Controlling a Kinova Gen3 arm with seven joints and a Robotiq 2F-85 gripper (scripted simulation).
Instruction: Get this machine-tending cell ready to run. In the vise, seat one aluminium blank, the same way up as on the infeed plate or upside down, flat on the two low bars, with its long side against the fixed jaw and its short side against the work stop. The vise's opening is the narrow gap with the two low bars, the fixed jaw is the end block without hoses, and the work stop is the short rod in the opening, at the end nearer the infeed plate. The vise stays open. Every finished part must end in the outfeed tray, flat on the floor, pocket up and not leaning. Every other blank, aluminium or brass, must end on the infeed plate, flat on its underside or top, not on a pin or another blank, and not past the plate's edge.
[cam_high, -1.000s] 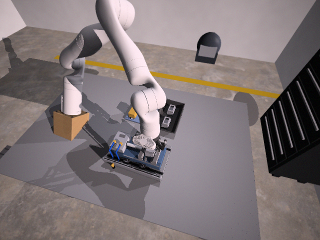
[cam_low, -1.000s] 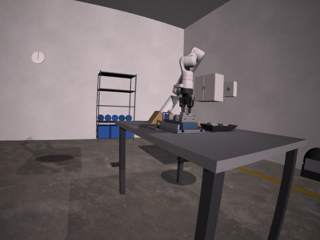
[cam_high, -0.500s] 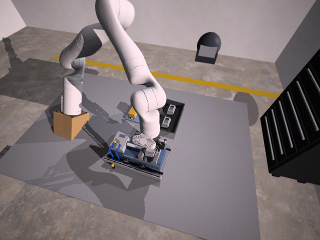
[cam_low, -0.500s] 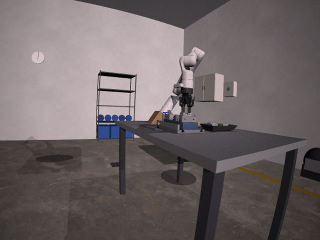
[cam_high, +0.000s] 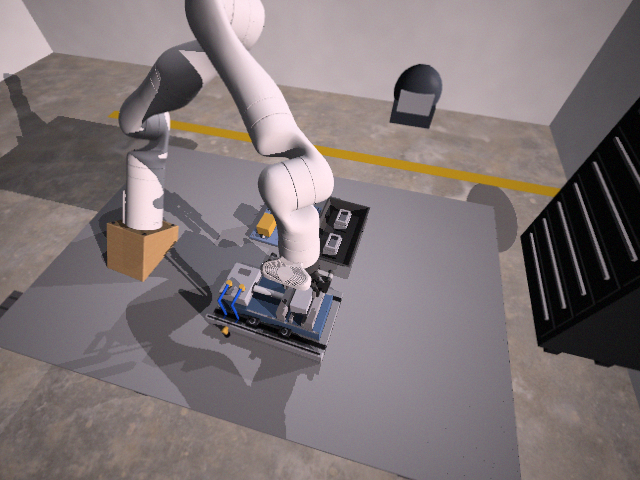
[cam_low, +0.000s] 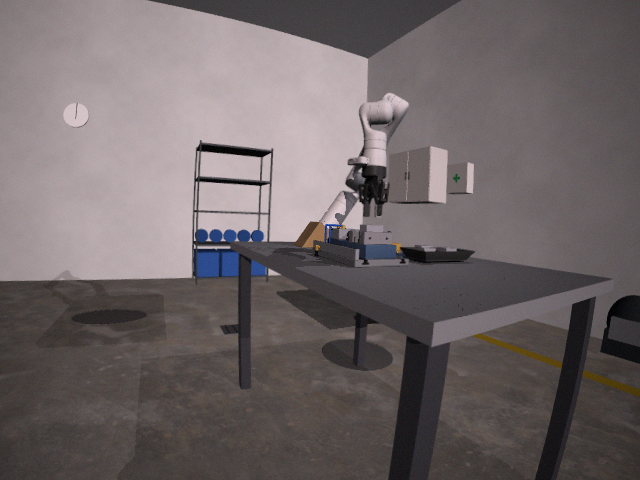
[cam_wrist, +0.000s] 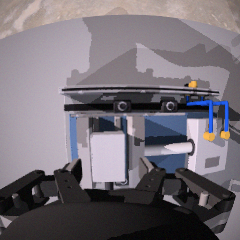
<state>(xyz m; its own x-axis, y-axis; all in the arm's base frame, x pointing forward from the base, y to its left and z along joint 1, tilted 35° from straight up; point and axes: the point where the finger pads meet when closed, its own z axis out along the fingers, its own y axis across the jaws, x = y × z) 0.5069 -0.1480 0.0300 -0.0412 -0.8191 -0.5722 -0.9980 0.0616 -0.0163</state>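
The blue vise (cam_high: 276, 306) stands mid-table, with its blue hoses (cam_wrist: 215, 112) at one end. A light grey aluminium blank (cam_wrist: 107, 156) lies level in the vise's opening, at the end away from the hoses. It also shows in the top view (cam_high: 299, 303) and the exterior view (cam_low: 372, 227). My gripper (cam_wrist: 110, 167) hangs straight above the blank, open and empty, with a finger on each side of it in the wrist view. In the exterior view the gripper (cam_low: 373, 210) is a little above the blank and not touching it. I cannot see how the blank meets the jaw and the stop.
The black outfeed tray (cam_high: 343, 229) behind the vise holds two finished parts (cam_high: 342, 218) (cam_high: 332, 243), pockets up. A brass blank (cam_high: 266, 223) sits on the infeed plate (cam_high: 261, 235), partly hidden by my arm. The arm's wooden base (cam_high: 140, 248) stands at the left.
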